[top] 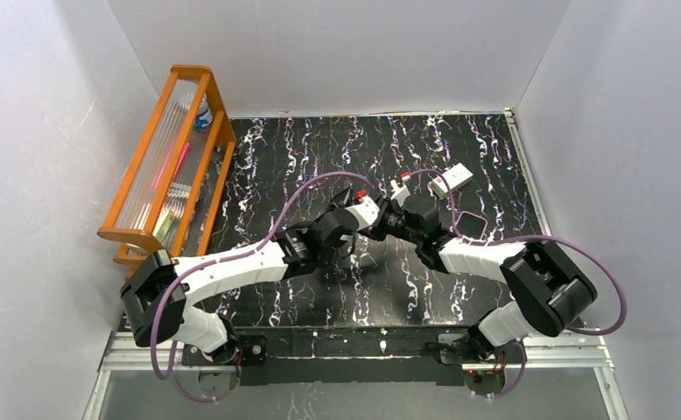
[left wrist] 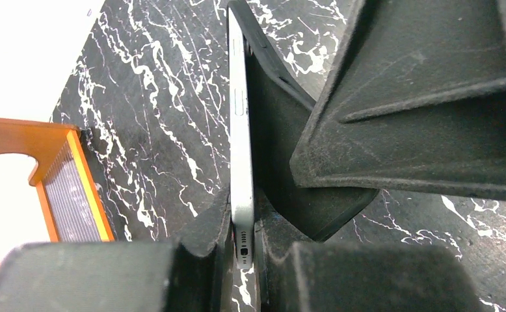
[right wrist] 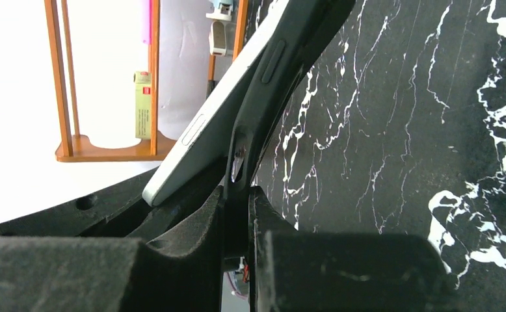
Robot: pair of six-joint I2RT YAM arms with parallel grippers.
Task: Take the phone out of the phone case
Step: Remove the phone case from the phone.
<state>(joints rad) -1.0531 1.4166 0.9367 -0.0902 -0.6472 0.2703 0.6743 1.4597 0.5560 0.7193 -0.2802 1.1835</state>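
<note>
Two grippers are meeting over the middle of the black marbled mat (top: 319, 149), and between them the job is looking roughly half done. The left gripper (left wrist: 242, 250) is pinching the silver phone (left wrist: 240, 149) by its port end, pads pressed on either face. The right gripper (right wrist: 237, 221) is clamping the rim of the black case (right wrist: 273, 65) just beside that same end. In the right wrist view the phone's near corner is standing clear of the case, the two spreading apart like a wedge. Farther up they are closing together, so the far end is probably sitting in the shell (its tip is out of frame, so I cannot be sure). What is left, as I judge it, is drawing the two apart until that end slips free. Both arms are reaching forward and inward, wrists nearly touching, with the orange rack (top: 175, 157) standing well apart on the left.
</note>
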